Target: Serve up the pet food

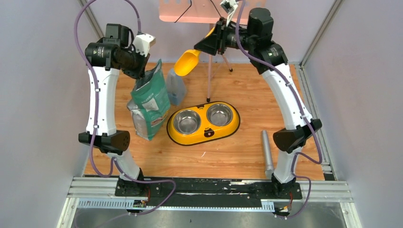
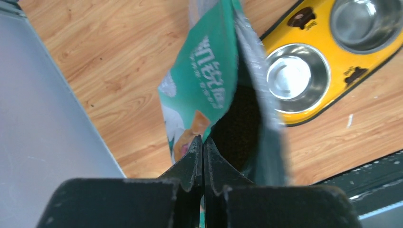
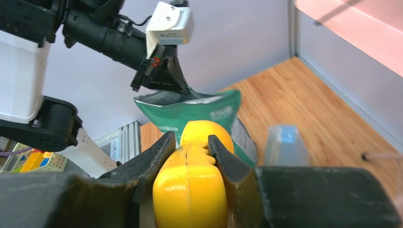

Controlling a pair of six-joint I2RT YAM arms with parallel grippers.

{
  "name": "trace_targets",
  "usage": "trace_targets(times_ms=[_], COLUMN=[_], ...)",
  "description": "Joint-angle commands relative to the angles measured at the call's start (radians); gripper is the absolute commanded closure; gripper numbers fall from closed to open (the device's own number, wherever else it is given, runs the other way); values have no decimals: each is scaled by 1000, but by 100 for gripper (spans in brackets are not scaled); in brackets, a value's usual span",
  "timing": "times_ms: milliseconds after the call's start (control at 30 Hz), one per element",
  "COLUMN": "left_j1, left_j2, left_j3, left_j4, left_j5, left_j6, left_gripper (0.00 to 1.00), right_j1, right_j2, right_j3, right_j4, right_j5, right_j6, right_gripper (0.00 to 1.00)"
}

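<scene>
Nearest the bases, on the wooden table: a metal cylinder, lying just beside the right arm's foot. Beyond it, a yellow double feeder with two steel bowls and black paw-like marks on its rim. Left of that, a green-and-white bag, upright, printed in white characters too blurred to read. Inside its open mouth, dark and grainy: the pet food. Pinching the bag's top edge, fingers pressed together: the left gripper, arm arched up and over. Just behind the bag, a clear container. Farthest and highest, the right gripper, reaching leftward, fingers clamped on the handle of a yellow scoop, bowl pointing down-left above the container.
</scene>
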Motion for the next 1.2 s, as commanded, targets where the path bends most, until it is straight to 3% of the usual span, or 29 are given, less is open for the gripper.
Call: trace_targets(times_ms=[0, 100, 300, 600, 733, 833, 967, 1167], left_j1=[6, 2, -12, -11, -11, -11, -12, -11], left_j2=[-37, -54, -84, -93, -119, -197, -293, -259], left_j3=[91, 117, 118, 100, 67, -62, -284, -341], left_j4=[-49, -44, -36, -5, 27, 154, 354, 379], left_j5=[145, 319, 325, 335, 353, 383, 416, 400], left_j6=[-68, -90, -94, -102, -111, -157, -241, -292], left_gripper=[100, 100, 100, 100, 100, 100, 100, 100], right_j1=[64, 101, 150, 176, 202, 255, 305, 336], right_j2=[64, 100, 39, -11, 34, 94, 142, 210], right_j3=[97, 143, 6, -210, -179, -99, -119, -120], right_j4=[166, 214, 361, 293, 202, 95, 75, 49], right_j5=[-61, -91, -72, -30, 28, 105, 153, 234], right_j6=[51, 74, 54, -210, -347, -448, -528, -612], right_gripper=[100, 100, 100, 100, 100, 100, 100, 100])
